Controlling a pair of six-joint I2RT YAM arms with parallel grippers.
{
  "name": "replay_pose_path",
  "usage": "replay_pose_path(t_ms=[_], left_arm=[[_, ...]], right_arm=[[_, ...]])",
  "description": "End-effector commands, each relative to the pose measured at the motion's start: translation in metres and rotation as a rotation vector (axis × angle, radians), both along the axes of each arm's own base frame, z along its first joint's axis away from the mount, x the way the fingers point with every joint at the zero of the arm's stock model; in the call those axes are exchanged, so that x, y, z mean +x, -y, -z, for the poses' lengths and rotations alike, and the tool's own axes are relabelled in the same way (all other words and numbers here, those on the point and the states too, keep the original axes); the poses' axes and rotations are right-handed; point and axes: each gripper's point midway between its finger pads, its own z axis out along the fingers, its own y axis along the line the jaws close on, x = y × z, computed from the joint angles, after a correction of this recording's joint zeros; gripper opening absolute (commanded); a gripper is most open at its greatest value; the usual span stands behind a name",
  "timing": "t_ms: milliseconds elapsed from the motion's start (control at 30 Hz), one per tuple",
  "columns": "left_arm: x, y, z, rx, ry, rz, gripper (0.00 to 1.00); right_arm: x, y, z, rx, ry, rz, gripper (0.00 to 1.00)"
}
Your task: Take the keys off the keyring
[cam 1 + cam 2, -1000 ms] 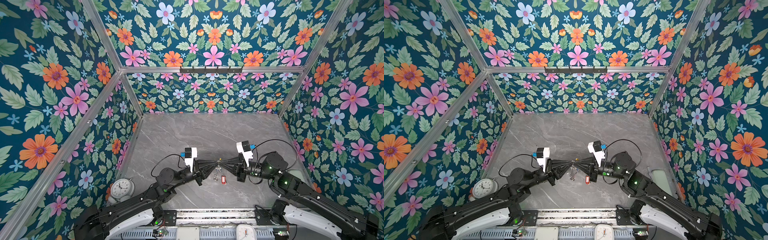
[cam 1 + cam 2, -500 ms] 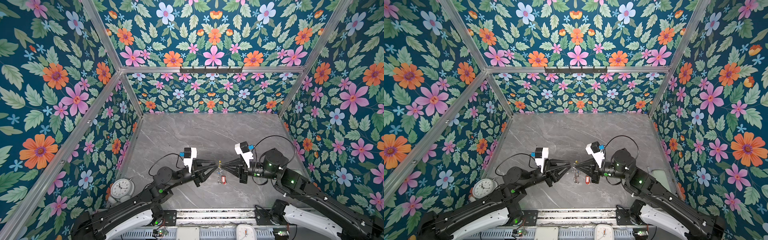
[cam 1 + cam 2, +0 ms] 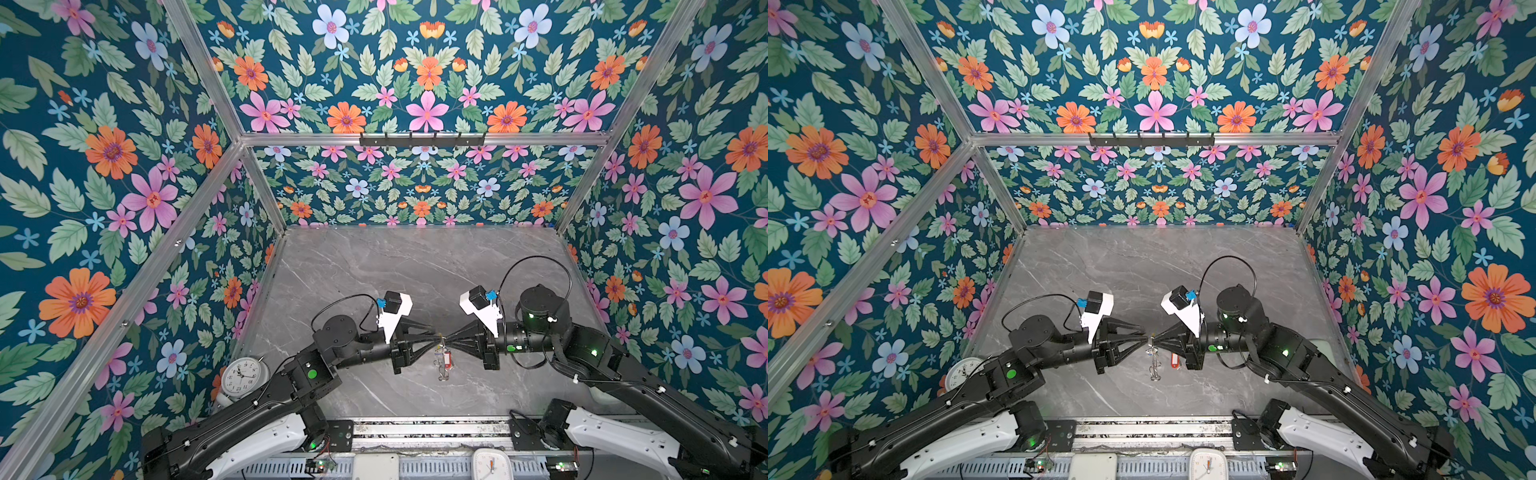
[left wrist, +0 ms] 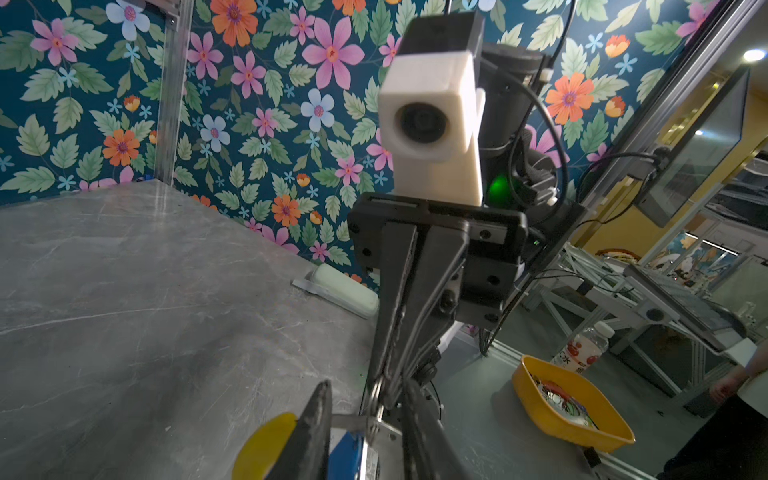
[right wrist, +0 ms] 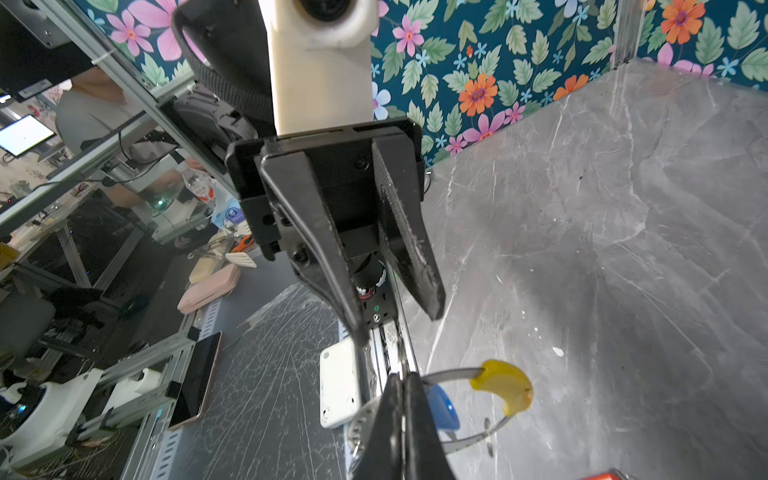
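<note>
My right gripper [image 5: 403, 380] is shut on the thin wire of the keyring [image 5: 446, 372], well above the table near its front. The ring's yellow sleeve [image 5: 505, 390] and a key's blue tag [image 5: 442, 409] hang beside its tips. A silver key [image 3: 441, 368] dangles below. My left gripper [image 4: 368, 386] faces it tip to tip, open, its fingers astride the blue tag [image 4: 349, 453]. In both top views the left gripper [image 3: 434, 341] meets the right gripper [image 3: 451, 341]. The red tag [image 3: 1175, 360] appears to lie on the table underneath.
An alarm clock [image 3: 243, 376] stands at the table's front left corner. A pale case [image 4: 345, 286] lies by the right wall. A white box [image 5: 338, 386] and a second clock [image 3: 490, 465] sit on the front rail. A hook rail [image 3: 422, 140] hangs on the back wall.
The left gripper's jaws have parted from a narrower stance. It drew back a little to the left and has come in again to the right gripper's tips. The right gripper stays shut on the ring.
</note>
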Motion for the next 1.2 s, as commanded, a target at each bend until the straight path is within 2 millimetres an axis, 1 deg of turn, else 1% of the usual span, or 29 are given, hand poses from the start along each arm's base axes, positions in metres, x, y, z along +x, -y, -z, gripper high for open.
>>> replay_pose_path(t_ms=[0, 133, 300, 600, 833, 900, 1000, 1100, 1167], left_arm=[[-0.009, 0.001, 0.012, 0.075, 0.004, 0.055, 0.28], [-0.011, 0.002, 0.011, 0.085, 0.001, 0.073, 0.25], [-0.015, 0.004, 0.007, 0.076, 0.004, 0.099, 0.17], [-0.021, 0.01, 0.006, 0.081, -0.013, 0.155, 0.15], [-0.021, 0.012, 0.007, 0.09, -0.019, 0.164, 0.11], [-0.021, 0.013, 0.007, 0.091, -0.021, 0.167, 0.09], [-0.021, 0.016, 0.009, 0.092, -0.026, 0.176, 0.0], [-0.019, 0.016, 0.008, 0.078, -0.017, 0.172, 0.0], [-0.017, 0.016, 0.006, 0.058, -0.008, 0.153, 0.0]], right_arm=[[-0.006, 0.002, 0.003, -0.036, 0.006, -0.036, 0.0], [-0.007, 0.003, 0.001, -0.046, 0.008, -0.041, 0.0], [-0.007, 0.003, 0.003, -0.065, 0.005, -0.048, 0.0], [-0.01, 0.005, 0.004, -0.095, 0.005, -0.063, 0.0], [-0.009, 0.005, 0.005, -0.109, 0.004, -0.065, 0.0], [-0.009, 0.005, 0.006, -0.115, 0.002, -0.066, 0.0], [-0.008, 0.004, 0.006, -0.12, 0.002, -0.066, 0.0], [-0.006, 0.003, 0.005, -0.116, 0.003, -0.06, 0.0], [-0.004, 0.002, 0.0, -0.098, 0.009, -0.046, 0.0]])
